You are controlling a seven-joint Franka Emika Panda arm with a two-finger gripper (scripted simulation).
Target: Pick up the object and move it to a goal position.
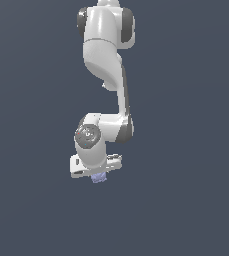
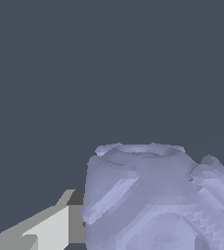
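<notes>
The white robot arm (image 1: 106, 75) hangs down from the top of the exterior view. It bends at a round joint and ends in a wide white hand part. Right under that hand part sits the object (image 1: 100, 177) — a tiny pale purple-blue lump, much smaller than the arm. It touches the underside of the hand part and looks tucked in where the fingers (image 1: 99, 175) would be. All around it is plain dark grey-blue, and I cannot see anything under it.

In the exterior view the fingers are too small and hidden to make out. I cannot tell from there if they are spread or pressed together.

The wrist view is very close. The object (image 2: 155, 200) fills much of the picture. It is a chunky, blocky shape with bumpy sides, pale lavender-blue, with a light rim on one end and a round mark low on its face. One finger (image 2: 50, 229) shows beside it — a pale grey and white wedge with a darker grey strip that reaches right up to the side of the object. It looks like it is touching. The other finger is hidden, so I cannot tell for sure if the fingers are pinching the object.
</notes>
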